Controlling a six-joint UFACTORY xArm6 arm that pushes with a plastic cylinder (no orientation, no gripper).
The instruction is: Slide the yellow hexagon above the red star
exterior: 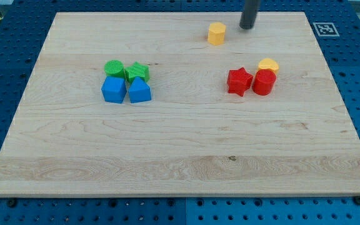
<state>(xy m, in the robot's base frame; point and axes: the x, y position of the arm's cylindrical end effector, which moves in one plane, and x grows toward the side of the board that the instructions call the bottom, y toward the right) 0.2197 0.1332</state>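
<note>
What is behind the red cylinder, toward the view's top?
A yellow block stands directly behind the red cylinder, touching it. Only its top part shows; its lower part is covered, so its shape is uncertain. My tip is farther up, beside the yellow hexagon.

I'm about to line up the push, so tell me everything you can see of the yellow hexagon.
The yellow hexagon is a small, matte, plastic-looking block with a flat top, sitting flat on the wooden board near the view's top, right of centre. Nothing touches it. My tip stands just to its right with a small gap. It lies up and left of the red star.
</note>
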